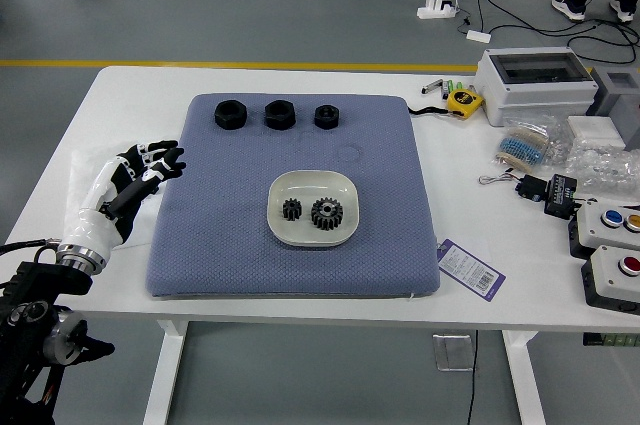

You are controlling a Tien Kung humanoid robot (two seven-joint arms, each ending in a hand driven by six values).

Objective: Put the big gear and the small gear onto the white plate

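A white table (pixel 130 290) is spanned across its middle by a blue-grey mat (pixel 215 235). Over the mat's left edge, the left hand (pixel 130 188) is held wide: fingers parted and loosely bent, nothing gripped, fingertips aimed at the mat and slightly toward its far edge. At the far right, a white box (pixel 535 93) is seen. Near the mat's centre the white plate (pixel 312 237) is set flat, round-cornered, its longer axis seemingly laid from side to side. Along the mat's far edge, three black nuts (pixel 280 115) are lined up in a row. And on the plate, both gears are borne! The big gear (pixel 327 213) is placed right of the middle, its round face and central hole turned up, its axle line upright. The small gear (pixel 291 209) is sited just to its left, also toothed all round; the two are set side by side across the plate.
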